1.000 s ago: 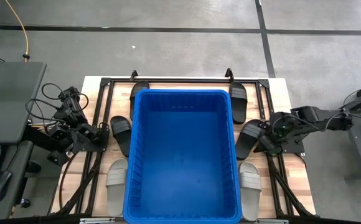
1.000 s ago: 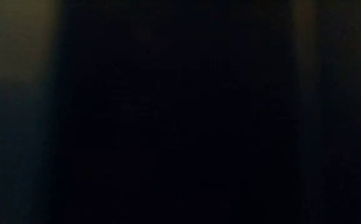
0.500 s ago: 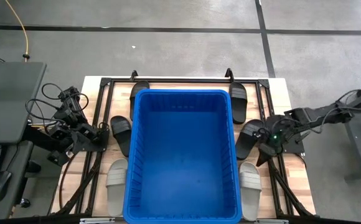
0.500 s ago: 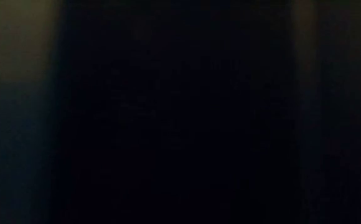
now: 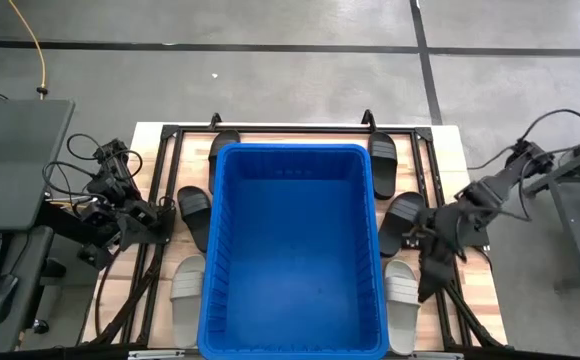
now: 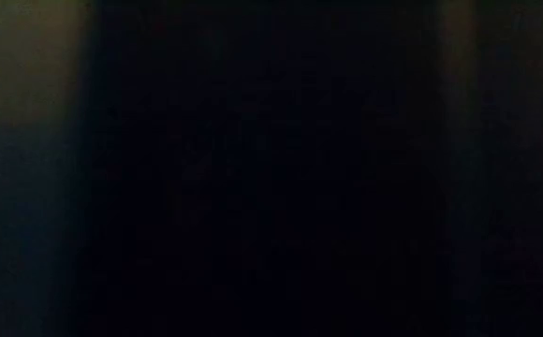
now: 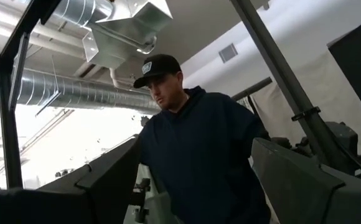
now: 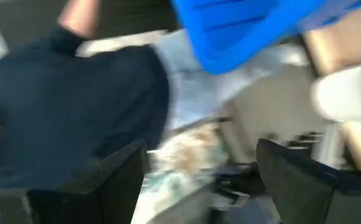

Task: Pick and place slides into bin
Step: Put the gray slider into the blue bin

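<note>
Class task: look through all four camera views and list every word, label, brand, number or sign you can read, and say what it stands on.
No text can be read in any view.
Cap on the person: a pale badge, too small to read.
Bin, slides: no lettering visible from above.
Low view: dark, nothing shows.
Right wrist view: blurred, nothing legible.
</note>
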`<action>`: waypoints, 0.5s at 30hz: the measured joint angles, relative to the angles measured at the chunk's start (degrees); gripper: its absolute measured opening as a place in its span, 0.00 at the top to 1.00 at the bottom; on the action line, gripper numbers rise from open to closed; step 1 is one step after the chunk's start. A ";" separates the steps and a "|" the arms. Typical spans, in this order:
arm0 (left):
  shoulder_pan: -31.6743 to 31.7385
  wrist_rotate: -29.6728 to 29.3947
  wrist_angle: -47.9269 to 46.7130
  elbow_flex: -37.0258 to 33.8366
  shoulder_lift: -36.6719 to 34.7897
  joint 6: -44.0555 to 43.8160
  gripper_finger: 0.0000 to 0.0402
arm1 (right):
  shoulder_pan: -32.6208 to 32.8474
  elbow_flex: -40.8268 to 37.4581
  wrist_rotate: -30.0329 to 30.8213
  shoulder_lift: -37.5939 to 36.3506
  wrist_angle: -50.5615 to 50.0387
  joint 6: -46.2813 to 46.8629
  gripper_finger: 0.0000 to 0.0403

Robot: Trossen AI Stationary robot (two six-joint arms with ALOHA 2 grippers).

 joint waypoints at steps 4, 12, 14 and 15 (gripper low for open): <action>-0.01 0.01 0.01 0.00 0.00 -0.02 0.26 | 5.71 12.05 9.23 11.76 -14.85 -9.21 0.28; 0.01 0.00 -0.84 0.00 0.00 -1.28 0.26 | 18.78 28.48 22.80 33.45 -32.53 -15.94 0.28; 0.00 0.02 -0.79 0.02 0.00 -2.27 0.26 | 21.53 31.77 23.55 37.81 -36.34 -15.85 0.28; -0.01 0.02 -0.87 0.01 0.00 -2.93 0.26 | 22.53 33.22 23.57 39.82 -38.89 -15.23 0.28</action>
